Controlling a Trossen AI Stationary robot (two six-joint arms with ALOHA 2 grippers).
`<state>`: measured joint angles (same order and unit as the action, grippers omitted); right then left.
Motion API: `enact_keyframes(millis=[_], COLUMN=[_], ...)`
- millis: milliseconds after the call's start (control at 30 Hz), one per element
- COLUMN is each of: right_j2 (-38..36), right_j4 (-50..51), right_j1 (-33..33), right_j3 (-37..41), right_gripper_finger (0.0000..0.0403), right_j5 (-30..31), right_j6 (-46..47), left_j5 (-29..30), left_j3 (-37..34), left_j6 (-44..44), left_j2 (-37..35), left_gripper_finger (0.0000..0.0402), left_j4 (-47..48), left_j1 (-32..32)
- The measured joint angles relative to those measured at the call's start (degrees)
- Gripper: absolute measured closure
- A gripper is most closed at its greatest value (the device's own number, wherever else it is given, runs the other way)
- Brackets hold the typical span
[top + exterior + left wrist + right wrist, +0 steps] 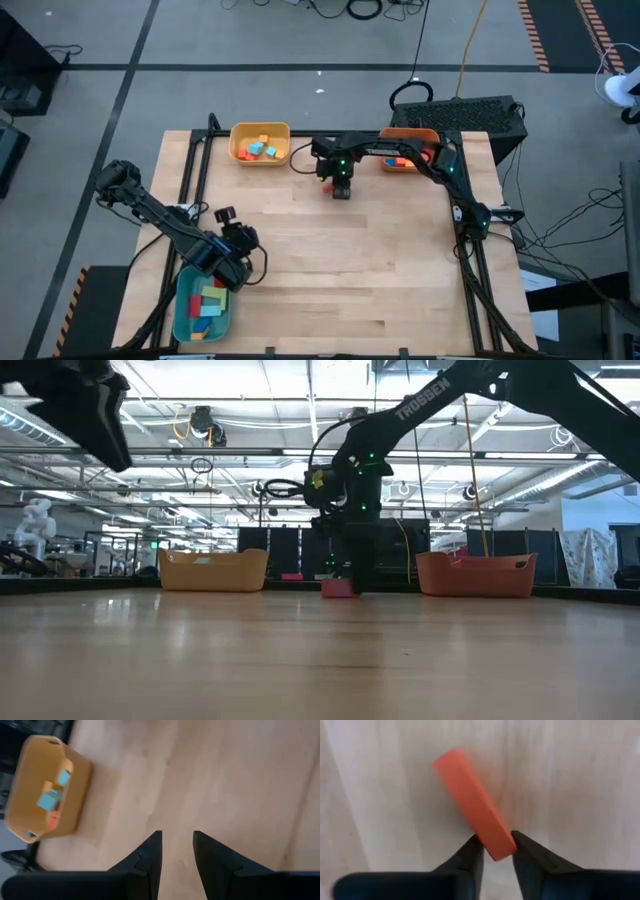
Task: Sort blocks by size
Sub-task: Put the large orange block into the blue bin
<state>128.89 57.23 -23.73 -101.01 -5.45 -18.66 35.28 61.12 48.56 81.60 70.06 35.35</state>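
Red block [474, 812] end pinched between right gripper [496, 851] fingers [470, 857].

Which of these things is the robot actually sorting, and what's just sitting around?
Part of the job:
- long red block between the right gripper fingers
- small coloured blocks in the yellow bin
- orange bin
- teal bin

Just lying about:
- black cables on the floor
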Motion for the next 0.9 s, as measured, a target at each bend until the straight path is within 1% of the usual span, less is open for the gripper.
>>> enact_keyframes(millis=[100,133,267,333,400,500,567,700,833,900], right_j2=[-0.09,-0.43,-3.43,-5.97,-8.86,-13.84,-16.88,-22.6,-26.06,-26.28], right_j4=[0.01,0.26,1.3,1.56,0.98,-3.2,-6.58,-15.35,-22.11,-23.98], right_j1=[0.51,0.66,1.44,2.28,3.54,5.51,7.16,10.9,14.77,16.65], right_j3=[-0.02,-0.01,0.0,-0.01,0.2,3.37,6.96,15.13,20.29,21.43], right_gripper_finger=[0.0368,0.0371,0.0371,0.0371,0.0371,0.0371,0.0371,0.0371,0.0371,0.0371], right_j5=[-0.46,-0.72,-2.14,-3.28,-3.49,-2.37,-0.48,3.49,8.95,10.09], right_j6=[-0.47,-0.42,0.22,0.22,0.65,2.32,3.66,6.16,7.63,7.74], left_j5=[3.61,4.93,10.9,12.48,15.26,19.95,21.35,20.31,15.48,13.12], left_j3=[0.0,0.0,-0.53,-1.57,-2.84,-4.81,-5.91,-7.44,-7.67,-7.67], left_j6=[-0.02,-0.01,-1.01,-2.84,-3.44,-2.56,-2.6,-5.04,-13.17,-18.24], left_j2=[0.0,0.0,0.0,0.0,0.0,0.0,0.0,0.02,0.02,0.02], left_gripper_finger=[0.0288,0.0288,0.0287,0.0282,0.0274,0.0259,0.0247,0.0213,0.0172,0.0154], left_j4=[-0.31,-0.71,-4.5,-7.48,-10.99,-17.53,-22.92,-32.32,-42.99,-48.41], left_j1=[-1.13,-1.68,-4.23,-5.29,-6.33,-8.01,-9.07,-11.69,-13.99,-14.81])
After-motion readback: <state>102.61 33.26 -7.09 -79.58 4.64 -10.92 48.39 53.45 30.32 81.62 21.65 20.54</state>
